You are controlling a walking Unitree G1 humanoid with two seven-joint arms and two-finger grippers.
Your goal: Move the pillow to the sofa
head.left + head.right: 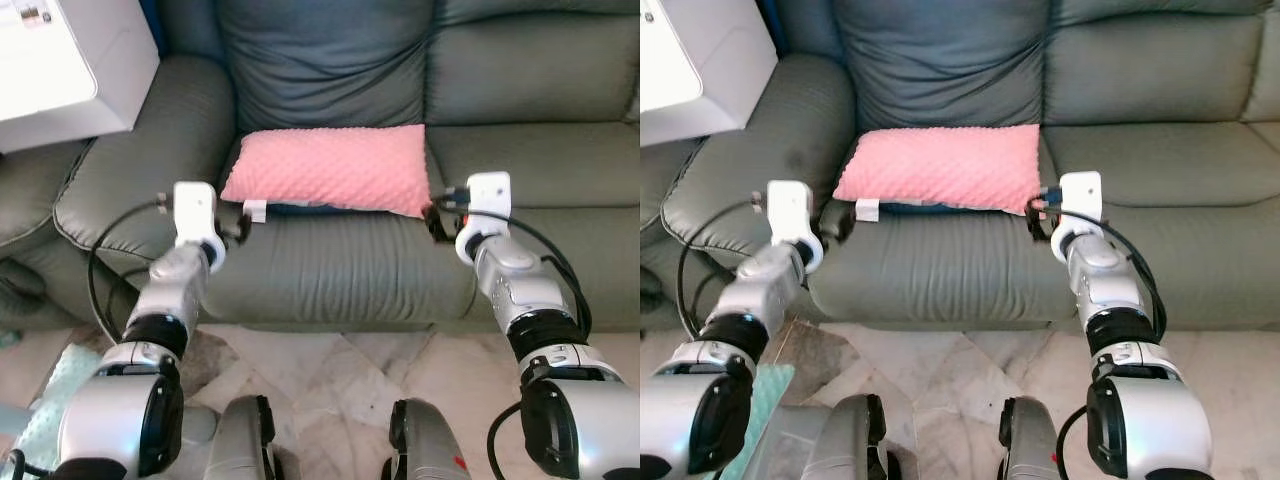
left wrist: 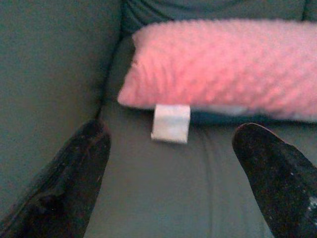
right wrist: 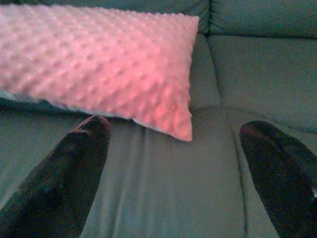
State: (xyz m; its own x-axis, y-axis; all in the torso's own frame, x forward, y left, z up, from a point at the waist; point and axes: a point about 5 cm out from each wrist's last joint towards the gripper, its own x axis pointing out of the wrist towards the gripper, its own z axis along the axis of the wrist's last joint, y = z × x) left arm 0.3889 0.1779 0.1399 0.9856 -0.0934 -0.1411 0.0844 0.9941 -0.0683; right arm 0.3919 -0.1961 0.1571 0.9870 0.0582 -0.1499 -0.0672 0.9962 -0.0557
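Pink pillow (image 1: 335, 168) lies flat on the grey sofa (image 1: 330, 265) seat, against the backrest. Left end effector (image 2: 171, 163) spread wide, empty, just short of the pillow's white tag (image 2: 171, 123). Right end effector (image 3: 173, 173) also wide open, empty, near the pillow's corner, seemingly not touching.

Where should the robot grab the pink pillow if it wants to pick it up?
Probably by its two short ends, one hand on each. The pink pillow lies flat and long across the sofa seat, too wide for one hand. The left hand and right hand are both open, just in front of its near corners, so they could come in from the front.
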